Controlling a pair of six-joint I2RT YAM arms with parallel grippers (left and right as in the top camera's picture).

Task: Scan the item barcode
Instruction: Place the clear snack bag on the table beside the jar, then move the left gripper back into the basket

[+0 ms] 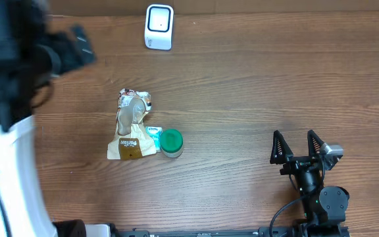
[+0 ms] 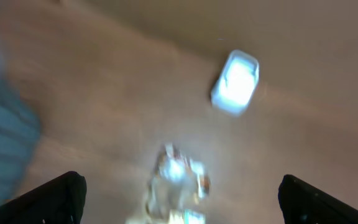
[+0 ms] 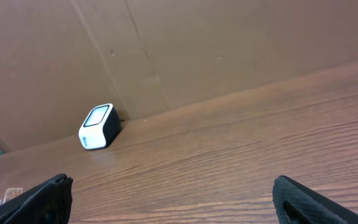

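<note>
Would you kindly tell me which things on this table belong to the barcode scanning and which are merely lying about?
Belong to the job:
white box-shaped barcode scanner
crumpled brown-and-white snack pouch, likely the item

Lying about, or perhaps further items:
round green-lidded tub
small teal-and-white packet
</note>
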